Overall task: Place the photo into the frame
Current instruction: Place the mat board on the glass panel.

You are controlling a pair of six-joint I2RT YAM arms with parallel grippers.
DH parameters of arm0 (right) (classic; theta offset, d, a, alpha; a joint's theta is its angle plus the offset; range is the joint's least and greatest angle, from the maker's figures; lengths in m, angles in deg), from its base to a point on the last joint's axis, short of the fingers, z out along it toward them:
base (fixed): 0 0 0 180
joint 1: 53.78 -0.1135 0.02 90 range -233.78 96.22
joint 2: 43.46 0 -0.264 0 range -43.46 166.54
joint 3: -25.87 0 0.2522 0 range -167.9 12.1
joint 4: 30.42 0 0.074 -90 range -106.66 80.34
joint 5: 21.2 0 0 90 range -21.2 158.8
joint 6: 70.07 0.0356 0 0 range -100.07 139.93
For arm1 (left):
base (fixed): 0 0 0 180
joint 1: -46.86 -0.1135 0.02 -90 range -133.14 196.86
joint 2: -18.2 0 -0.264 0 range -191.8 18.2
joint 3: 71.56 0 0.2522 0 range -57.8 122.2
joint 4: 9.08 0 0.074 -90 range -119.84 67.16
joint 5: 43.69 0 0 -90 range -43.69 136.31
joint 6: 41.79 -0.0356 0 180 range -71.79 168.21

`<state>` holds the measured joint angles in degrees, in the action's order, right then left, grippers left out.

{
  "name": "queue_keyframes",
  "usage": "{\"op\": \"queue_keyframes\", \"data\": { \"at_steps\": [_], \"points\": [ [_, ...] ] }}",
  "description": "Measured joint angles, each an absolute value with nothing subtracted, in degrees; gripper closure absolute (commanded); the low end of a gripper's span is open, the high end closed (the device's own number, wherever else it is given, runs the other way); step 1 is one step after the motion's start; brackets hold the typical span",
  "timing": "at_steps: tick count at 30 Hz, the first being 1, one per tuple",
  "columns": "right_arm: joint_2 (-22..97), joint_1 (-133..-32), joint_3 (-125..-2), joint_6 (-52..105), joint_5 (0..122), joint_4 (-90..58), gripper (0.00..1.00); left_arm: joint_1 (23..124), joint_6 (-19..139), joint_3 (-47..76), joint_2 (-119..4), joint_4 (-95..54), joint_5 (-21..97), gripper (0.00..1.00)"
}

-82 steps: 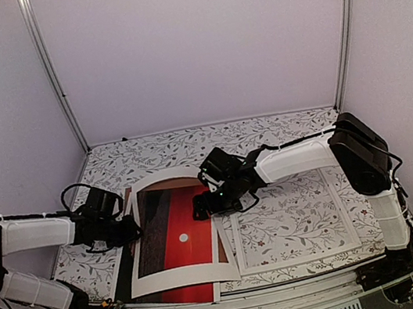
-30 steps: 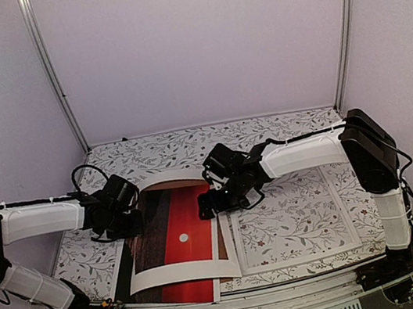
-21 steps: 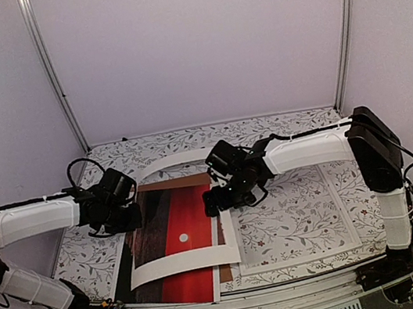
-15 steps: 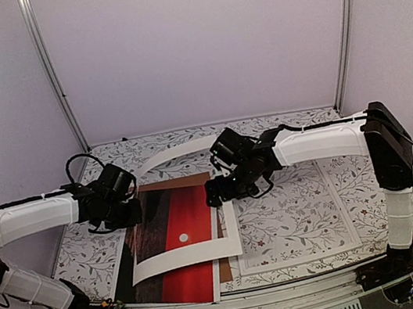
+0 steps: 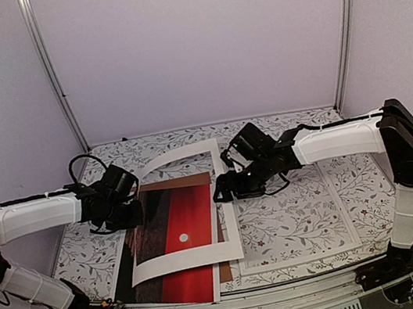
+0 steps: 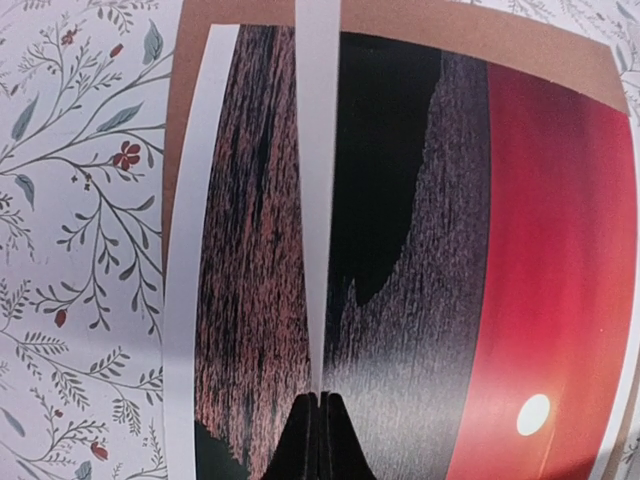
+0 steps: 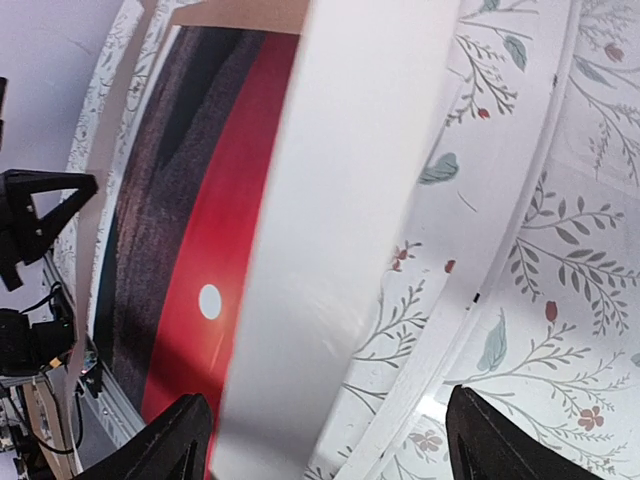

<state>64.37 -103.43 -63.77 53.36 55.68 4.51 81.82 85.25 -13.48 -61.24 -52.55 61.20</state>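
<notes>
Currently left jaws clamping together on window mat [image 5: 184, 260] left strip; right jaws standing apart astride right strip. Photo [image 5: 186, 221] lying on backing board [image 5: 183, 181] under raised mat, frame [image 5: 293, 223] lying beside on counter [image 5: 281, 128]. Ideally: raising both strips level, clearing photo without dragging.

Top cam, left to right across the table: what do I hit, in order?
left tool, shut on the window mat's left edge → photo → right tool, open → frame. The mat itself is left out because it spans the photo.
</notes>
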Motion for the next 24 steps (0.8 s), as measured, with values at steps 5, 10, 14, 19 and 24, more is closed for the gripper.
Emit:
{"op": "queue_keyframes", "data": {
  "at_steps": [5,10,14,19,24],
  "points": [
    [62.78,-103.19,-63.77,53.80,52.49,0.95,0.12,82.30,85.27,-13.15,-62.50,-52.60,61.84,1.00],
    [62.69,-103.21,-63.53,54.50,50.45,-1.24,0.17,82.85,85.27,-12.83,-63.42,-52.46,61.99,1.00],
    [62.69,-103.10,-62.37,55.13,48.97,-3.21,0.31,82.96,85.27,-12.83,-63.58,-52.42,62.01,1.00],
    [62.67,-102.73,-59.97,56.40,46.50,-5.70,0.41,82.98,85.27,-12.83,-63.60,-52.31,62.01,1.00],
    [62.30,-102.09,-59.01,57.32,44.44,-7.75,0.44,83.02,85.29,-12.83,-64.30,-52.22,62.03,1.00]
  ]
}}
